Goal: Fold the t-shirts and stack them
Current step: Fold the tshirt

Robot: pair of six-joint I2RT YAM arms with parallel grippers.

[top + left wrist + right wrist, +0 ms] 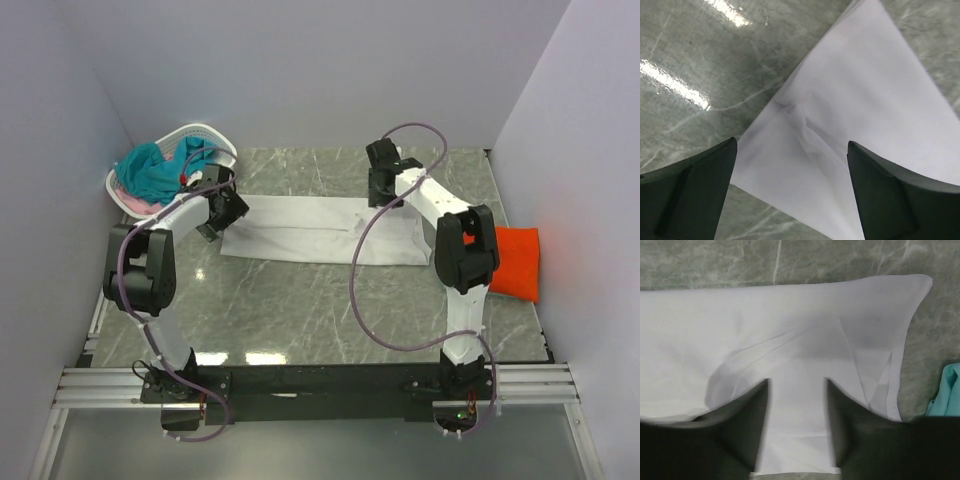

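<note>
The white t-shirt (320, 232) lies flat on the marble table as a long folded strip. My left gripper (222, 215) hovers over its left end. In the left wrist view that gripper (792, 142) is wide open above a corner of the white cloth (865, 100) and holds nothing. My right gripper (382, 185) is at the strip's far edge, right of the middle. In the right wrist view this gripper (797, 381) is open, with flat white cloth (790, 325) showing in the gap. An orange-red t-shirt (515, 262) lies folded at the right.
A white perforated basket (205, 133) stands at the back left, holding teal shirts (150, 168) and a bit of pink (135, 203). Teal cloth (947, 392) peeks in at the right edge of the right wrist view. Walls close in the table on three sides.
</note>
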